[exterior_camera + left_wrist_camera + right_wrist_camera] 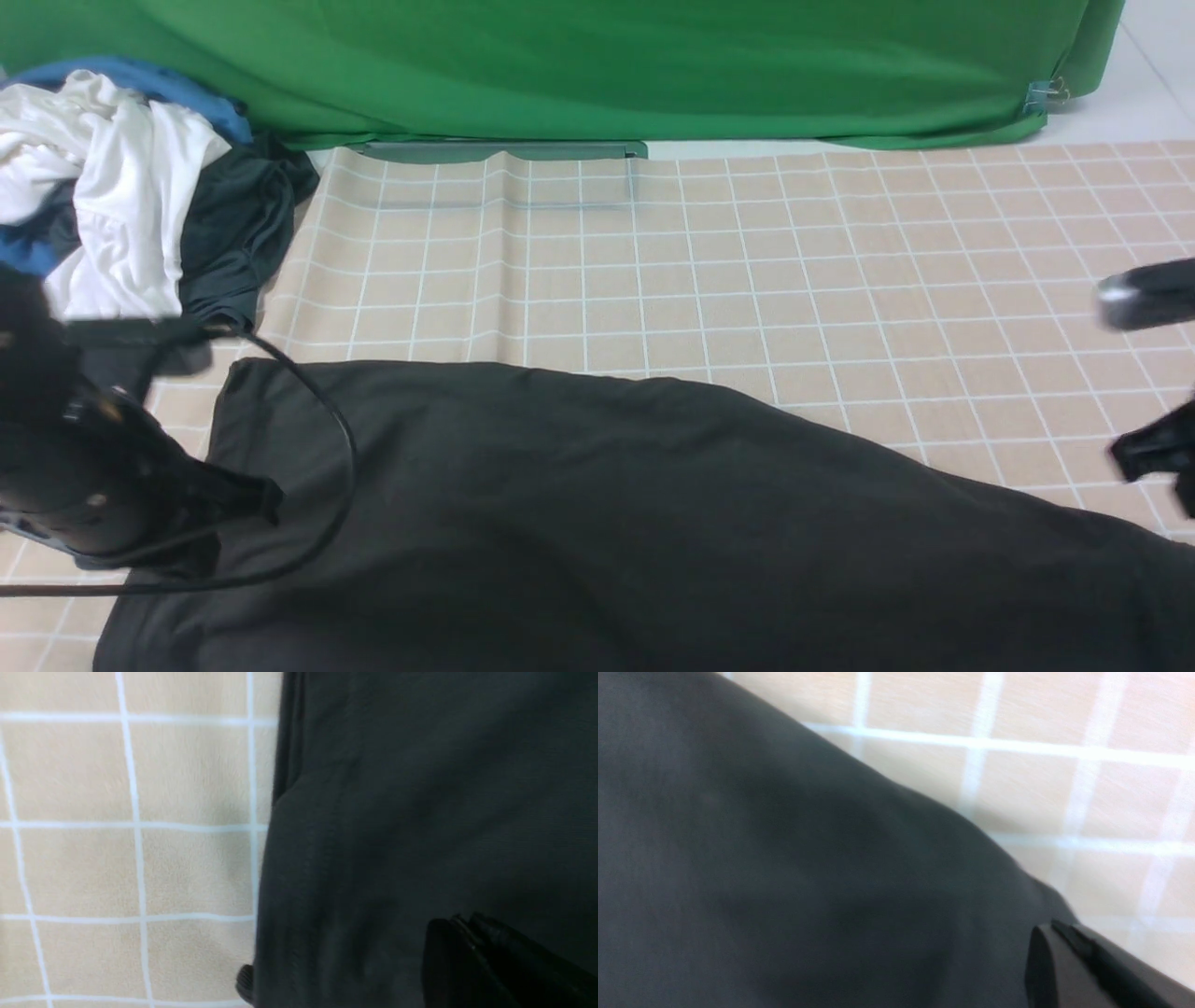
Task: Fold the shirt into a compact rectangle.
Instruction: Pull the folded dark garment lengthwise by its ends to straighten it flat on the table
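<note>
Holding nothing, my left gripper [222, 415] stands nearly closed over the left edge of the shirt [597, 523]; my right gripper [1150, 373], also nearly closed, is near its right edge.

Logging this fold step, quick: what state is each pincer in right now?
Left pincer: nearly closed, fingers close together at the shirt edge.
Right pincer: nearly closed, holding nothing.

The far half of the desk [747, 243] is bare from its middle to the far right corner, so there is open passage there. A pile of clothes [121, 187] fills the far left corner, and a green curtain [597, 65] closes off the far edge. The black shirt [607, 523] covers the near half, lying low. The left arm [84, 485] and its looping cable [347, 448] crowd the near left edge.
</note>
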`<state>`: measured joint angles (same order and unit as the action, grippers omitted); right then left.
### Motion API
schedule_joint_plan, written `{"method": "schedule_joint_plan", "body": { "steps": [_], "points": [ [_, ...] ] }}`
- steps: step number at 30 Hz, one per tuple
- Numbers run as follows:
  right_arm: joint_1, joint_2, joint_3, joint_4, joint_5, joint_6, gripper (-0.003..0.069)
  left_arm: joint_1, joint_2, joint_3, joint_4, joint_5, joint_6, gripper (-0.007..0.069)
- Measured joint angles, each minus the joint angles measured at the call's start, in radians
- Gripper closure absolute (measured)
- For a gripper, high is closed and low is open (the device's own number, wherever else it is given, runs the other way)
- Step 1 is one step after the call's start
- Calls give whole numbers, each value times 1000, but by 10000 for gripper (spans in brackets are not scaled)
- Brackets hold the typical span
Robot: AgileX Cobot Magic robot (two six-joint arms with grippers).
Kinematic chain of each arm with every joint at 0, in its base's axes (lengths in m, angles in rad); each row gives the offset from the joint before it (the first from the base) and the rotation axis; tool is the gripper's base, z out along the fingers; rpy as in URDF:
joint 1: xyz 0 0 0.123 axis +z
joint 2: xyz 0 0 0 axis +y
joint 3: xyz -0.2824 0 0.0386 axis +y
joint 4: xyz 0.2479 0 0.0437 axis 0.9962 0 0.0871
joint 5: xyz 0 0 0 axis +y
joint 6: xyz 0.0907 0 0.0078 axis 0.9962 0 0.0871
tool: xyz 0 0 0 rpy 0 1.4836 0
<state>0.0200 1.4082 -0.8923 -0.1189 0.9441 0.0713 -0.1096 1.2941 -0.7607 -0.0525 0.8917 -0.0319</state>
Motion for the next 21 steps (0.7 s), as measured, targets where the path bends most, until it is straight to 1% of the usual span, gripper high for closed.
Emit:
{"method": "schedule_joint_plan", "body": {
  "steps": [2, 3, 4, 6, 7, 8, 9, 10, 12, 14, 21],
  "points": [
    [-31, -32, 2, 0, 45, 9, 538, 0, -62, 1, -22, 10, 18, 606],
    [-57, -44, 10, 0, 76, 12, 462, 0, -116, 1, -46, 20, 26, 606],
    [-63, -46, 16, 0, 81, 12, 420, 0, -135, 1, -53, 23, 32, 606],
    [-81, -45, 44, 8, 63, 14, 262, 0, -188, 6, -68, 22, 32, 606],
    [-83, -44, 50, 12, 57, 14, 230, 0, -198, 8, -70, 22, 32, 606],
    [-85, -34, 73, 33, 31, 14, 111, 0, -228, 16, -76, 22, 40, 606],
    [-85, -23, 87, 48, 12, 14, 48, 0, -244, 22, -80, 23, 42, 606],
    [-85, -12, 94, 54, -4, 14, 20, 0, -252, 24, -80, 25, 45, 606],
    [-85, 26, 116, 64, -51, 14, -14, 0, -263, 33, -80, 27, 65, 606],
    [-86, 61, 130, 64, -76, 14, -22, 0, -265, 38, -80, 27, 77, 606],
    [-87, 200, 141, 67, -124, 20, 19, 0, -265, 42, -81, 31, 90, 606]
  ]
}}
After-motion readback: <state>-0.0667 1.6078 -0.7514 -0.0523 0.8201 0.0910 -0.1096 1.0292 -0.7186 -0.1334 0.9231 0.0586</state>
